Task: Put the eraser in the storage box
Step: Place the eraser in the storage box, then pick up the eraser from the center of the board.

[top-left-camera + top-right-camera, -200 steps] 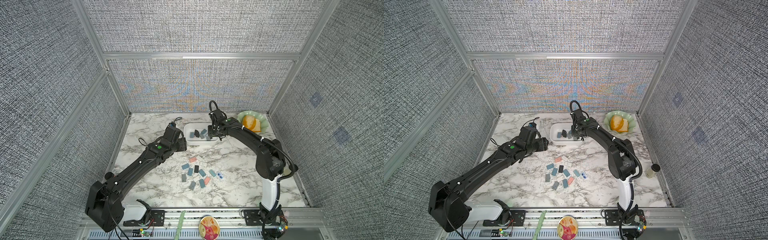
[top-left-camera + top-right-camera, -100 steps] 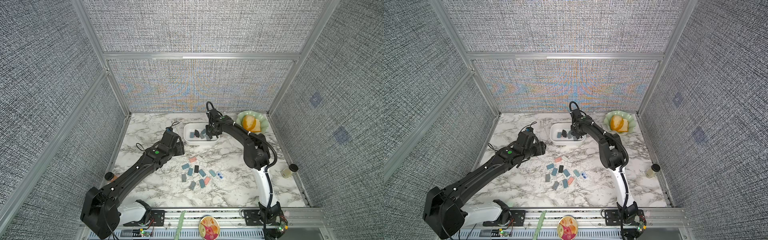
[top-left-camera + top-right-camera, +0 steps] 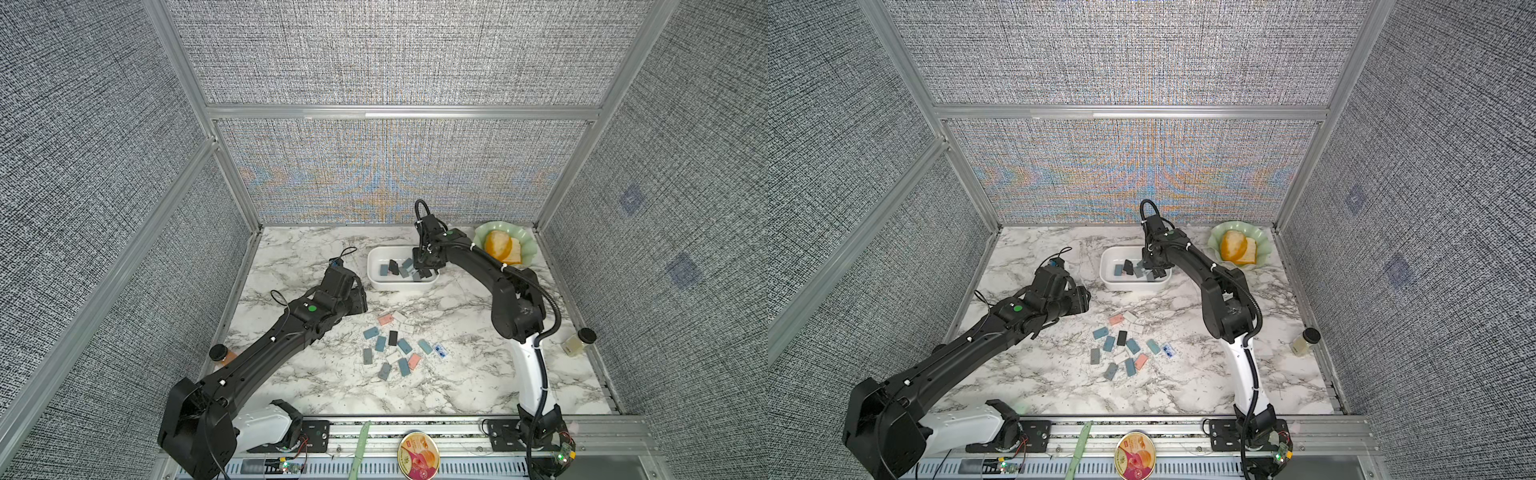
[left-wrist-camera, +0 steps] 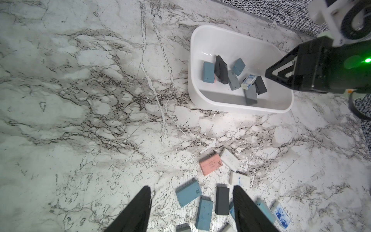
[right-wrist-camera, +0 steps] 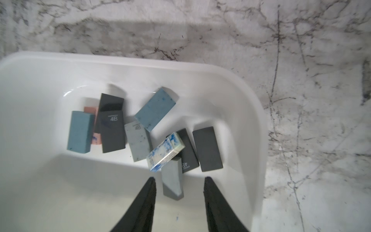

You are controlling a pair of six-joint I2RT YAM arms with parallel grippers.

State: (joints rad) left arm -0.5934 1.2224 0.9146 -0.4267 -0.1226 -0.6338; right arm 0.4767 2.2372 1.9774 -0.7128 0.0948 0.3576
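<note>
Near edge: a round tin [image 3: 418, 455] and a long green object are lying on the front rail. The marble table [image 3: 332, 382] is carrying everything else.

Mid-table: a loose scatter of erasers [image 3: 392, 347] is lying flat, in blue, black, white and pink. The left fingers [image 4: 142, 202] are hovering by the far left edge of this scatter. They are standing wide apart and gripping nothing. In the left wrist view a blue eraser [image 4: 188, 192] and a black eraser [image 4: 222, 200] are showing on the table below the gap. The left fingers are well above the table.

Side edges: a small jar [image 3: 579, 340] with a black lid is standing at the right. A dark-capped bottle [image 3: 218, 353] is standing at the left, partly hidden by the arm.

Farther back: the storage box [image 3: 374, 274] is sitting on the table, past the scatter. The right fingers [image 5: 148, 192] are hanging over its right end, parted a modest way. The grey eraser [image 5: 172, 180] is showing between and below them with a gap on each side, so it is not gripped. It is lying tilted inside the box, its far end tucked under a white eraser stained blue [image 5: 165, 152]. Blue, black and grey erasers are lying beside it, and a pink one is mostly buried.

Far right corner: a pale green dish [image 3: 525, 249] is holding something orange-yellow [image 3: 500, 245].
</note>
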